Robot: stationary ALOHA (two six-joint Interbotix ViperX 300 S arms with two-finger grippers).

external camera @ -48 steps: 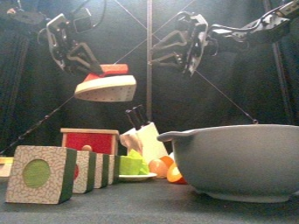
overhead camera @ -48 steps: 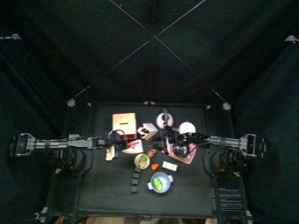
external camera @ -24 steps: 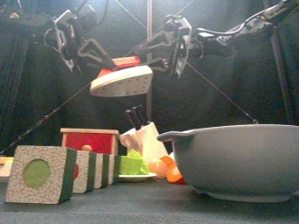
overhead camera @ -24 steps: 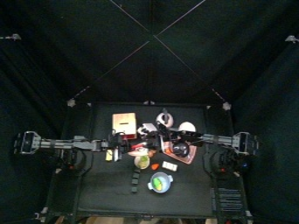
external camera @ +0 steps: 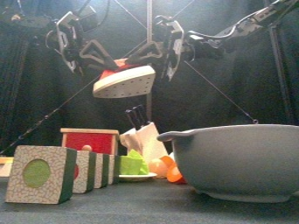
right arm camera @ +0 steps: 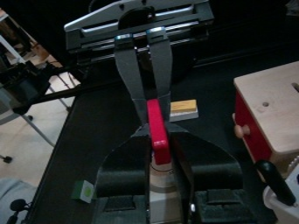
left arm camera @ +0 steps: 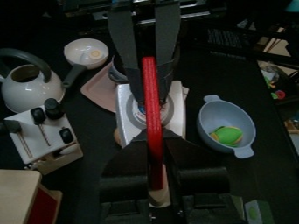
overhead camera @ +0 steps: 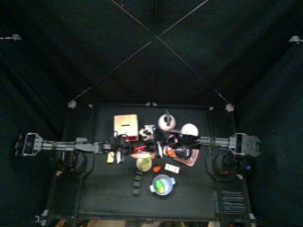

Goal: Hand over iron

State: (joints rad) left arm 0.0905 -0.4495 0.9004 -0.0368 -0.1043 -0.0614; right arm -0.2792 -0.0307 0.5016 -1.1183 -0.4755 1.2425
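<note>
Iron [external camera: 124, 80] hangs in the air above the table, tipped. Left gripper [external camera: 84, 54], at its ten o'clock, pinches the red handle [left arm camera: 149, 96]. Right gripper [external camera: 158, 54], at its two o'clock, has its jaws around the same handle; squeezing or not, I cannot tell. The left wrist view shows a white kettle [left arm camera: 26, 80] and grey bowl [left arm camera: 229, 125] below.

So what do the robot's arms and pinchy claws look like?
Both arms are black and thin, built from jointed bars, with dark cables looping near the wrists. The left gripper and the right gripper each have two long, flat, dark jaws that narrow toward the tips, fixed to a blocky black base. No stickers or markings show on them.
</note>
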